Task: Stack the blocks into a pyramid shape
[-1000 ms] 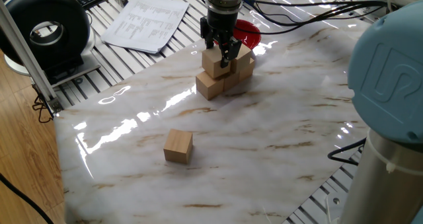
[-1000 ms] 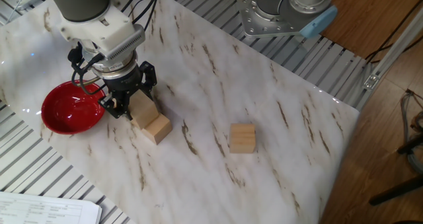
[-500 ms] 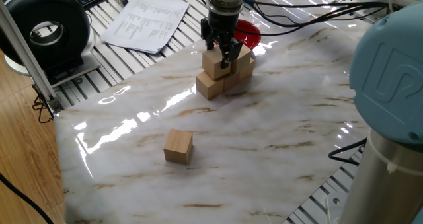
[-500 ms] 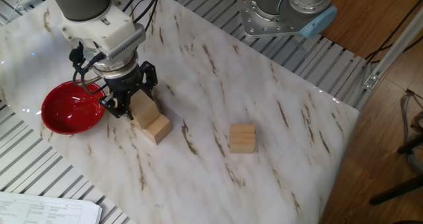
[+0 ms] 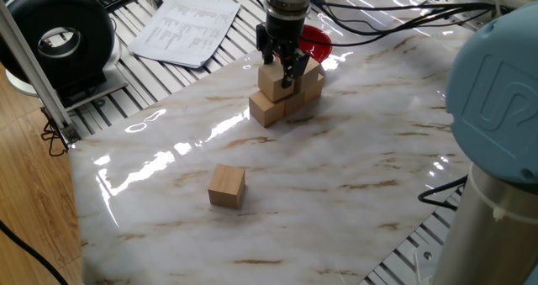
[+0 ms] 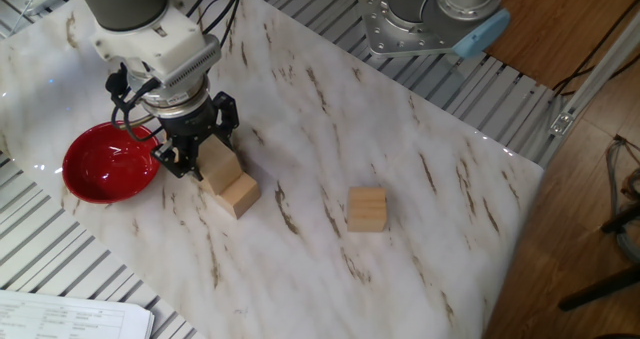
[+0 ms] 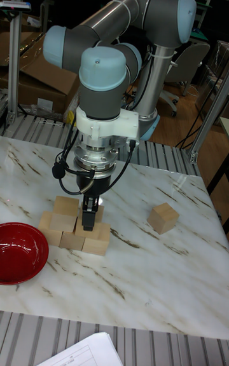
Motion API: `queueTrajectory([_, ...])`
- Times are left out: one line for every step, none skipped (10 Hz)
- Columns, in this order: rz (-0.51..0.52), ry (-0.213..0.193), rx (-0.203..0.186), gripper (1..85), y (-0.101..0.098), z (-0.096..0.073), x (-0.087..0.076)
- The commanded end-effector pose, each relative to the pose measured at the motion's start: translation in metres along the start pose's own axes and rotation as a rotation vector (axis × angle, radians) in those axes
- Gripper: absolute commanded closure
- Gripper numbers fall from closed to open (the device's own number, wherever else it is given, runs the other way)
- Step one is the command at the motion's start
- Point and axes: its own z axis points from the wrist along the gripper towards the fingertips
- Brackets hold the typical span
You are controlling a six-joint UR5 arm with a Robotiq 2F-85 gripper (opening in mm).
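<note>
Five blocks stacked (image 5: 284,92) near the desk's (image 5: 353,176) far edge in one fixed view, just beside the red bowl (image 5: 316,41): three in a bottom row, two on top. Upper block (image 7: 90,222) nearer the loose one gripped between the jaws of the gripper (image 7: 90,211), seated on the bottom row; other upper block (image 7: 64,205) on the bowl side, touching or nearly touching it. Jaws narrow, closed against the block's sides, pointing straight down. Sixth block (image 6: 367,208) alone on bare marble, well apart from the stack, toward the desk's opposite edge; seen also in the tall view (image 7: 163,218) and in one fixed view (image 5: 227,186). Bowl (image 6: 108,163) near the desk's edge, beside the stack's end. Printed papers (image 5: 185,27) off the desk, on the slatted frame beyond its corner.
</note>
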Motion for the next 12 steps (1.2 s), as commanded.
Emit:
queueTrajectory([-0.017, -0.013, 0.002, 58.3, 0.0003, -0.0014, -0.0013])
queueTrajectory([-0.026, -0.013, 0.002, 53.7, 0.0002, -0.0011, -0.0008])
queueTrajectory([-0.034, -0.013, 0.002, 50.0, 0.0001, -0.0012, -0.0002])
queueTrajectory([-0.043, -0.015, 0.002, 46.0, 0.0000, -0.0008, -0.0002])
queueTrajectory([-0.054, -0.016, 0.002, 42.0, -0.0002, -0.0004, 0.0000])
queueTrajectory([-0.059, -0.021, 0.002, 39.0, -0.0004, 0.0001, -0.0008])
queueTrajectory([-0.065, -0.022, 0.002, 36.3, -0.0004, 0.0002, -0.0010])
queueTrajectory([-0.070, -0.030, 0.002, 34.0, -0.0004, 0.0002, -0.0026])
queueTrajectory([-0.077, -0.030, 0.004, 31.3, -0.0008, 0.0001, -0.0021])
queueTrajectory([-0.090, -0.039, 0.015, 29.3, -0.0036, -0.0002, -0.0038])
queueTrajectory([-0.084, -0.056, 0.021, 27.0, -0.0052, -0.0001, -0.0068])
queueTrajectory([-0.067, -0.068, 0.019, 26.7, -0.0053, 0.0005, -0.0067])
